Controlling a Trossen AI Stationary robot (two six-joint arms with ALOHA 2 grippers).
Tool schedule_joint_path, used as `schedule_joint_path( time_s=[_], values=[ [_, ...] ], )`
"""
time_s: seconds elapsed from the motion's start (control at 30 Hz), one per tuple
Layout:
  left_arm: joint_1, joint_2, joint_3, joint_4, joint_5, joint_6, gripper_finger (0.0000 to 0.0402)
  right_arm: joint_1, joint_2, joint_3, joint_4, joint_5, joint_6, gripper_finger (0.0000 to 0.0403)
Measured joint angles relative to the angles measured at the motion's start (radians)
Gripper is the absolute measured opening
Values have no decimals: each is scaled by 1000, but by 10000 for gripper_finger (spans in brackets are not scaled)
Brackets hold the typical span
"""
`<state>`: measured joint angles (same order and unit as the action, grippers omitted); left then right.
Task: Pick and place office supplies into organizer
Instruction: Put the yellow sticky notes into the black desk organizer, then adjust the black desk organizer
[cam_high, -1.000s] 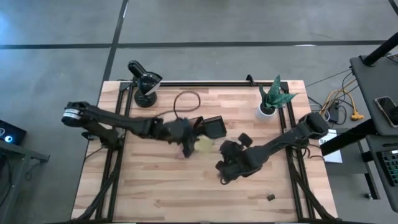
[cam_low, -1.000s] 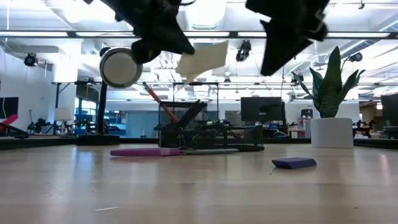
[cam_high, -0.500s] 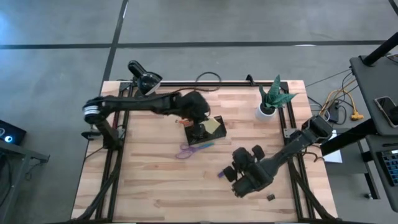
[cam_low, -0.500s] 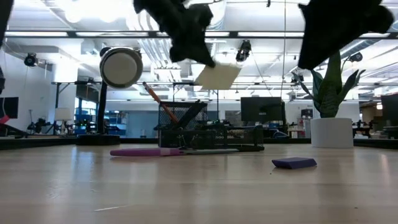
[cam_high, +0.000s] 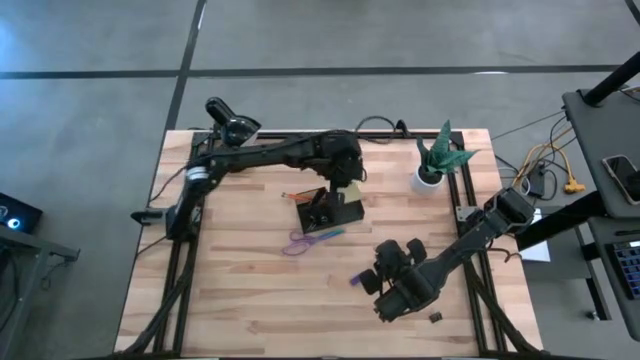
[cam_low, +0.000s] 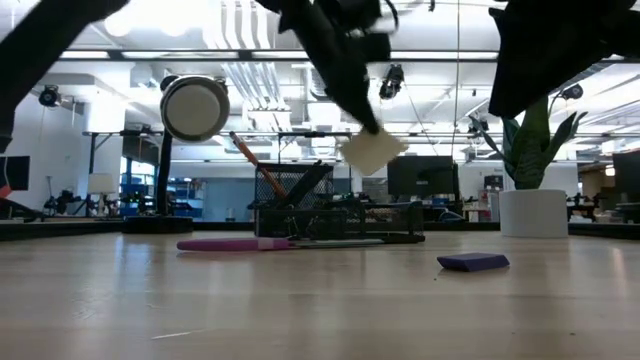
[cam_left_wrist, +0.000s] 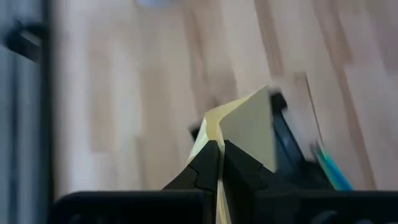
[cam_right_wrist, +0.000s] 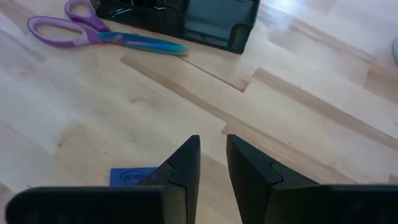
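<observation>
Left gripper (cam_left_wrist: 219, 163) clamped on the yellow sticky-note pad (cam_left_wrist: 245, 134) above the organizer (cam_high: 329, 210); right gripper (cam_right_wrist: 212, 163), narrow gap, empty, at five o'clock.

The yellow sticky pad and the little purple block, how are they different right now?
The yellow sticky pad hangs tilted in the air, pinched in the left gripper above the organizer; the purple block lies flat on the table. The pad is pale yellow, the block dark purple. The pad looks bigger, the block smaller. Both are flat with square corners.
</observation>
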<state>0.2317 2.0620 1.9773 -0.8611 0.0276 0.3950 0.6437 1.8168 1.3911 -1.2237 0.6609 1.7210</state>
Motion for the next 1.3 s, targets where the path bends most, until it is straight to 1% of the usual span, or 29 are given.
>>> schedule_joint_path(
  time_s=[0.13, 0.27, 0.4, 0.5, 0.67, 0.87, 0.93, 1.03, 1.17, 1.3],
  values=[
    [1, 96, 48, -83, 36, 12, 0, 0, 0, -2, 1, -7, 0, 72],
    [5, 137, 51, -78, 61, 22, 0, 0, 0, -4, 1, -10, 4, 72],
    [12, 157, 47, -66, 81, 57, 0, 0, 0, -4, 2, -12, 7, 72],
    [19, 168, 47, -59, 85, 57, 0, 0, 0, -4, 2, -13, 8, 72],
    [24, 174, 31, -53, 121, 34, 0, 0, 0, -4, 3, -14, 7, 72],
    [22, 174, 22, -17, 120, 21, 0, 0, 0, -4, 2, -14, 7, 72],
    [21, 174, 13, 13, 100, 4, 5, 0, 0, -4, 2, -14, 7, 72],
    [18, 176, 13, 15, 89, -2, 28, 0, 0, -4, 2, -14, 6, 72],
    [11, 176, 13, 15, 85, -7, 79, 0, 0, -5, 2, -14, 1, 72],
    [2, 168, 24, -14, 38, -73, 128, 0, 0, -10, 1, -13, -20, 72]
  ],
)
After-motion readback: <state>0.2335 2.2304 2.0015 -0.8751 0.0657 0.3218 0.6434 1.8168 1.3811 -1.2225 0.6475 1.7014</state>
